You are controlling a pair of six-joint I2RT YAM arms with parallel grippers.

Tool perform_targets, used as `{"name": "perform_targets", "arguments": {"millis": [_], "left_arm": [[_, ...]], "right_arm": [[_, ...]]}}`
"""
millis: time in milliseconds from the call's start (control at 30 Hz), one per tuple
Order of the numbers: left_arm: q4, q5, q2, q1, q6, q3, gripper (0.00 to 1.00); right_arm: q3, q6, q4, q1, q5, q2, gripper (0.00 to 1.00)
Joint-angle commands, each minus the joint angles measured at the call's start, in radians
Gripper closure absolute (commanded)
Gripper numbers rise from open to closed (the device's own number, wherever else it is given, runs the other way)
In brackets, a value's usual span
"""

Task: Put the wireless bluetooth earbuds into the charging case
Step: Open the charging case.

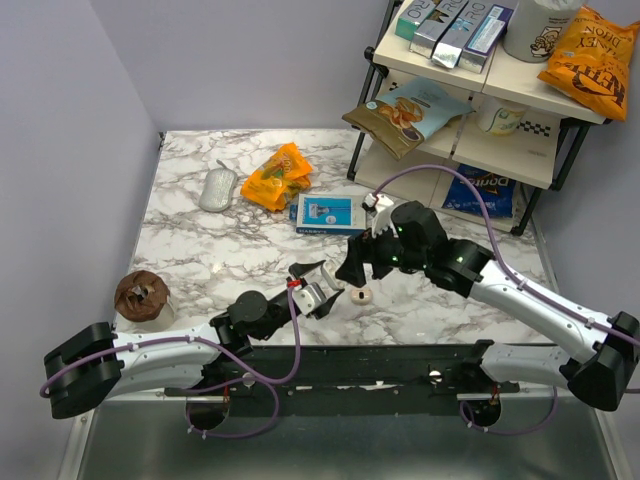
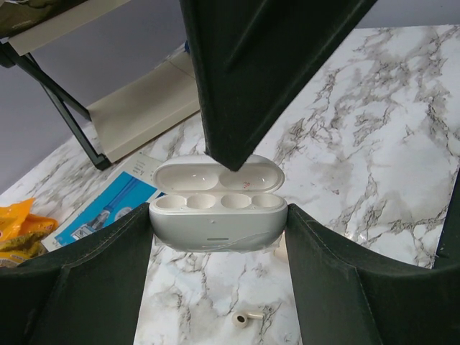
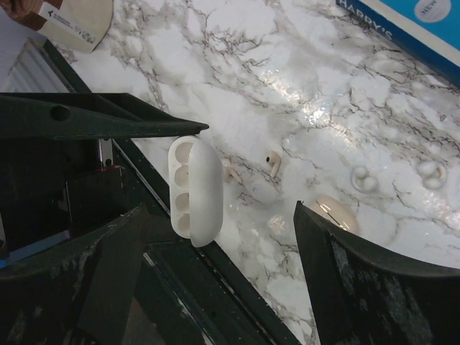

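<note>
The white charging case (image 2: 218, 228) is held off the table in my left gripper (image 2: 219, 215), which is shut on its two ends. Its lid is open and its wells are empty. It also shows in the top view (image 1: 320, 297) and the right wrist view (image 3: 195, 188). My right gripper (image 1: 352, 268) is open and empty just above and behind the case, and one of its fingers (image 2: 251, 72) hangs over the lid. One cream earbud (image 2: 248, 317) lies on the marble below the case. In the right wrist view, two earbuds (image 3: 273, 162) (image 3: 231, 173) lie beside the case.
A cream oval piece (image 3: 333, 211) and two clear rings (image 3: 363, 178) lie on the marble near the earbuds. Further back are a blue-and-white box (image 1: 328, 213), an orange bag (image 1: 278, 175) and a grey mouse (image 1: 218, 188). A pale container with a crumpled brown top (image 1: 143, 295) sits left, and a snack rack (image 1: 480, 130) stands back right.
</note>
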Motion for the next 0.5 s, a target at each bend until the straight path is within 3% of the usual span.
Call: {"name": "perform_targets", "arguments": {"millis": [0, 467], "left_arm": [[0.048, -0.004, -0.002, -0.009, 0.006, 0.009, 1.00], [0.062, 0.003, -0.039, -0.015, -0.008, -0.005, 1.00]], "right_arm": [[0.023, -0.016, 0.005, 0.000, -0.054, 0.036, 0.14], [-0.001, 0.010, 0.037, 0.000, -0.016, 0.039, 0.41]]}}
